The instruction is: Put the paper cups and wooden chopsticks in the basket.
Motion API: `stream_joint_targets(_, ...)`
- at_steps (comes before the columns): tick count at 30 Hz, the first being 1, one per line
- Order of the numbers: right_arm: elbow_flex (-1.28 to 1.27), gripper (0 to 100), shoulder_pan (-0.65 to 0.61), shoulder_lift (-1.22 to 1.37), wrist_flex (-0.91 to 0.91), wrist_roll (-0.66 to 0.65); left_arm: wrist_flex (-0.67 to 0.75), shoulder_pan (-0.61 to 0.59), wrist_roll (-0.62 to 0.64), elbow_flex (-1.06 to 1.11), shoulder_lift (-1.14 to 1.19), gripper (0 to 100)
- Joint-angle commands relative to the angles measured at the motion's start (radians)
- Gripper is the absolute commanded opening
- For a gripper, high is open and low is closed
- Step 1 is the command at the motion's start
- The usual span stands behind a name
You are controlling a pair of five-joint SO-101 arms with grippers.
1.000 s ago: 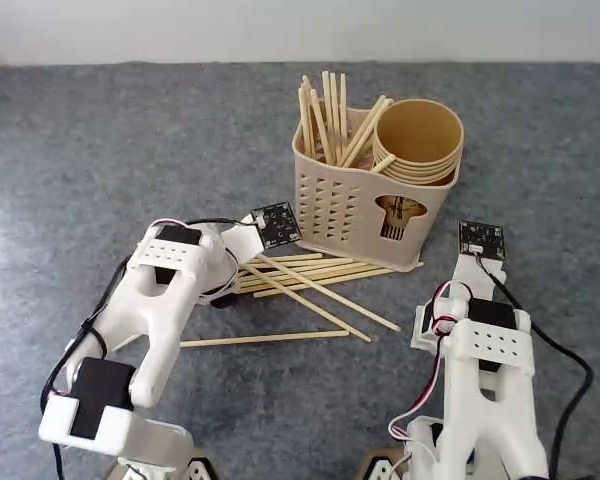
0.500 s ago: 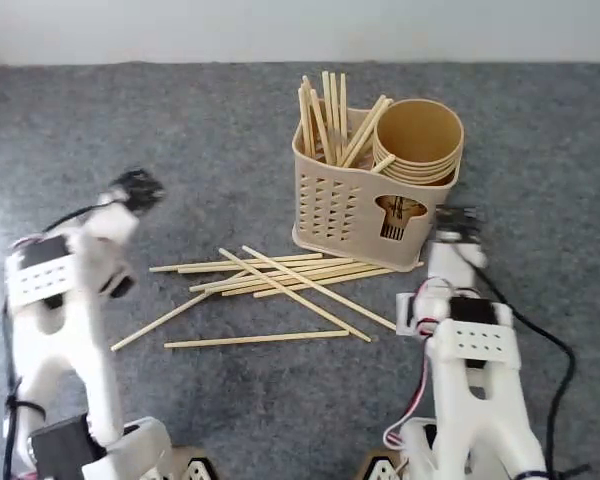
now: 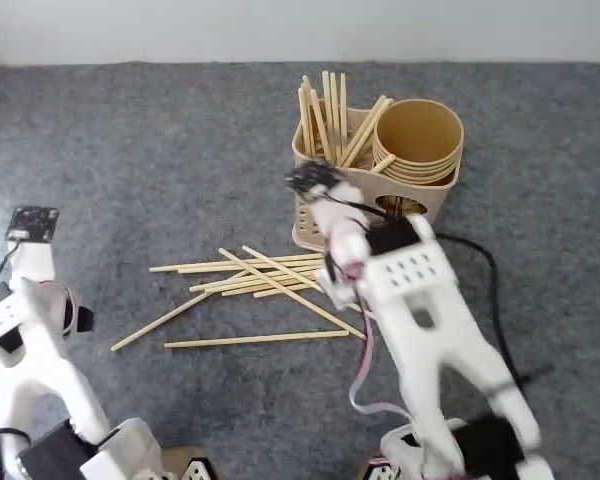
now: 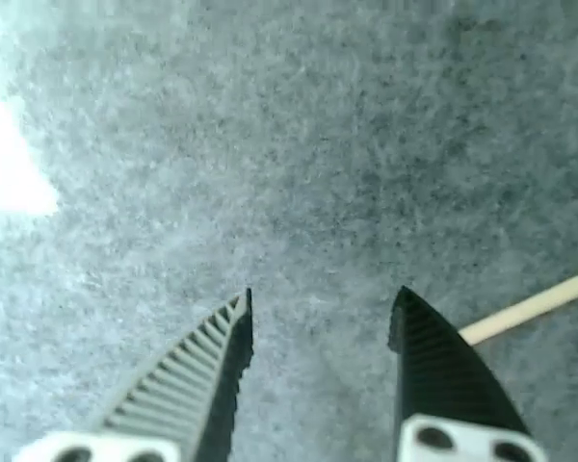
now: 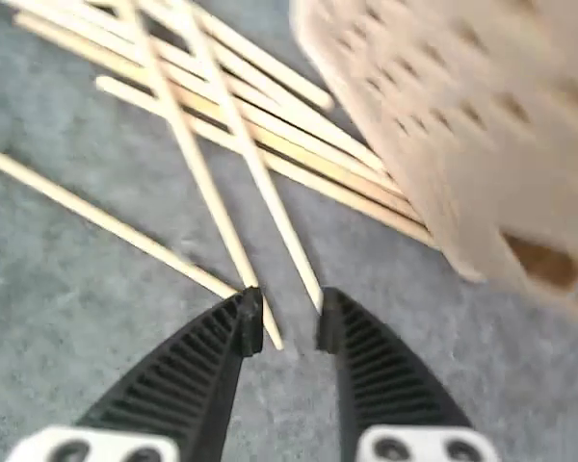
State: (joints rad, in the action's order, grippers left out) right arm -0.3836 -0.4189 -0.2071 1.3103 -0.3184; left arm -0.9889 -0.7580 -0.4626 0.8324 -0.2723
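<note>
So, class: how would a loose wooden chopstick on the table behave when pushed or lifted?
The chopsticks look thin and straight: probably stiff and light. They lie crossed, so pushing one would likely shift others. Gripped off-centre by the right pincer, one might pivot.

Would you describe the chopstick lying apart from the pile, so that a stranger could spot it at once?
Find the beige basket at the back of the grey table, then the pile of chopsticks spread in front of it. Beyond the pile, away from the basket, lies one chopstick; unlike its crossed, bundled neighbours, it lies apart and nearly level across the high view.
</note>
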Motion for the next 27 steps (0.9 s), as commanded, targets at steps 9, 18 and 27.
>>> stream_joint_targets(9, 0.377, 16.9, -0.191, 0.441, -0.027, -0.021, 0.017, 0.040, 0.152, 0.108, -0.049, 23)
stream_joint_targets(18, 0.598, 19.9, -0.259, 0.622, -0.008, -0.017, 0.017, 0.035, 0.152, 0.116, -0.049, 23)
stream_joint_targets(27, 0.695, 29.6, -0.277, 0.745, 0.021, -0.017, 0.017, 0.035, 0.152, 0.116, -0.049, 23)
